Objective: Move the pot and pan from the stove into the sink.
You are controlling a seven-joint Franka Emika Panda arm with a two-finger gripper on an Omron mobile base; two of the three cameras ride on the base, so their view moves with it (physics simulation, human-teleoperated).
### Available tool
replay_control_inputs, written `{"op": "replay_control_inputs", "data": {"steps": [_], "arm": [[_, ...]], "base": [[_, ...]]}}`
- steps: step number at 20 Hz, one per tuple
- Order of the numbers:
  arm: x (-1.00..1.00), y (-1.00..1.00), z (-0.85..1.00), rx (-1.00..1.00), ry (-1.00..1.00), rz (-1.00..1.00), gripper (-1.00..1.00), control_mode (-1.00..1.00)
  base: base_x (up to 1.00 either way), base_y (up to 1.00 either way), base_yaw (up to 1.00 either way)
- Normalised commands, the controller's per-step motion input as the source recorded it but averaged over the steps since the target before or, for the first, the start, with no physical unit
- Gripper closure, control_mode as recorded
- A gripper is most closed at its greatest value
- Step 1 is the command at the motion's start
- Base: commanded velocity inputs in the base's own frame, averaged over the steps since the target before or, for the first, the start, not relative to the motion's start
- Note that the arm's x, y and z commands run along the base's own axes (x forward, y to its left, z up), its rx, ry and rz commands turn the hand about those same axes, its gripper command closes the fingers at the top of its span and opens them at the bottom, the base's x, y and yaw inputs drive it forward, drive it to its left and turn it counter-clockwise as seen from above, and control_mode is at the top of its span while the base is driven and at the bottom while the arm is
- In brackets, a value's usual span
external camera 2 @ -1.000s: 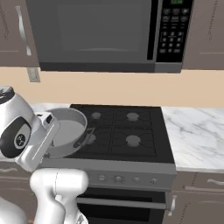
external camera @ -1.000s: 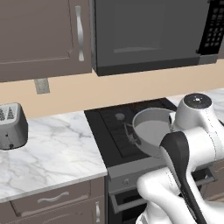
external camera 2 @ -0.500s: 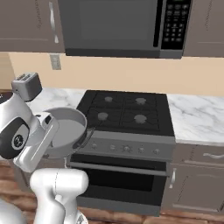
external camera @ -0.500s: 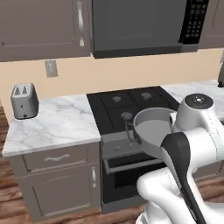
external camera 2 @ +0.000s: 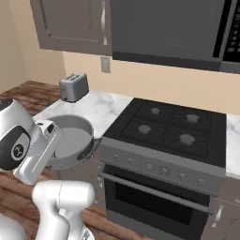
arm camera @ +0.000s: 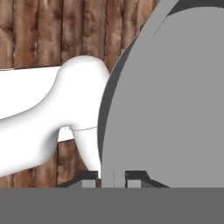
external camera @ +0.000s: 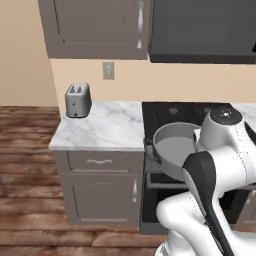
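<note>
The stove (external camera 2: 168,133) is the biggest thing here, its black cooktop with four round burners bare in the right base view, steel-grey oven front and knobs below. To its left runs a marble counter (external camera: 102,127) over brown cabinet doors and a drawer, ending at a left edge beyond which a wooden floor (external camera: 25,150) shows. Dark wall cabinets (external camera: 95,27) hang above the counter, and a microwave (external camera 2: 168,28) hangs above the stove.

The pot (external camera: 175,155) is off the cooktop, held in the air in front of the seam between the stove's left edge and the counter's right end, level with the oven's front. In the right base view the pot (external camera 2: 70,140) hangs out past the counter's front edge, its open side up and roughly level, with one small loop handle jutting toward the stove.

In the hand view the gripper (arm camera: 113,178) is pinching the pot's rim, with a dark finger tip on each side of the thin grey wall.

A small silver toaster (external camera: 78,100) stands at the counter's back left corner, below a wall outlet (external camera: 108,70).
</note>
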Motion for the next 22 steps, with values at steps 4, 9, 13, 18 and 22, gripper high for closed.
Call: {"op": "replay_control_inputs", "data": {"steps": [4, 9, 13, 18, 22], "arm": [[0.0, 0.0, 0.0, 0.0, 0.0, 0.0, 1.0, 1.0], [0.0, 0.0, 0.0, 0.0, 0.0, 0.0, 1.0, 1.0], [0.0, 0.0, 0.0, 0.0, 0.0, 0.0, 1.0, 1.0], [0.0, 0.0, 0.0, 0.0, 0.0, 0.0, 1.0, 1.0], [0.0, 0.0, 0.0, 0.0, 0.0, 0.0, 1.0, 1.0]], "base": [[0.0, 0.0, 0.5], [0.0, 0.0, 0.5], [0.0, 0.0, 0.5], [0.0, 0.0, 0.5], [0.0, 0.0, 0.5]]}}
